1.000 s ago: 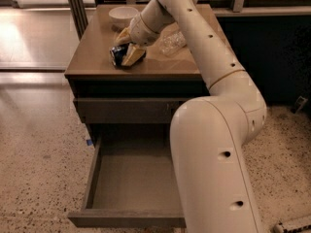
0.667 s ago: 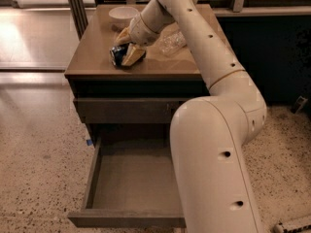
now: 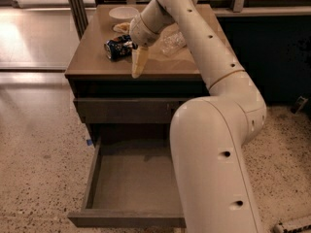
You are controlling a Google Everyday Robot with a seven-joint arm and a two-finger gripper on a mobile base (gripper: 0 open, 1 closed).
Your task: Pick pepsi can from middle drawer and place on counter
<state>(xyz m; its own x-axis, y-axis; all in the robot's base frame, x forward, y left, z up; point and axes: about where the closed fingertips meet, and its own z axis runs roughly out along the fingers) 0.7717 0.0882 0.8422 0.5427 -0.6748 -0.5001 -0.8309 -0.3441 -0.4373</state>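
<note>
Glossy tan counter point(image 3: 92, 64), dark blue pepsi can point(image 3: 116, 48) lying sideways, gripper point(image 3: 130, 45) fingers point(image 3: 139, 62) spread beside it

The can point(image 3: 116, 48) lies on its side on the counter point(image 3: 90, 59). The gripper point(image 3: 128, 51) is right beside it, apparently parted. The drawer point(image 3: 127, 219) is open.

High camera looks down; hand point(image 3: 130, 50) above counter point(image 3: 92, 59).
</note>
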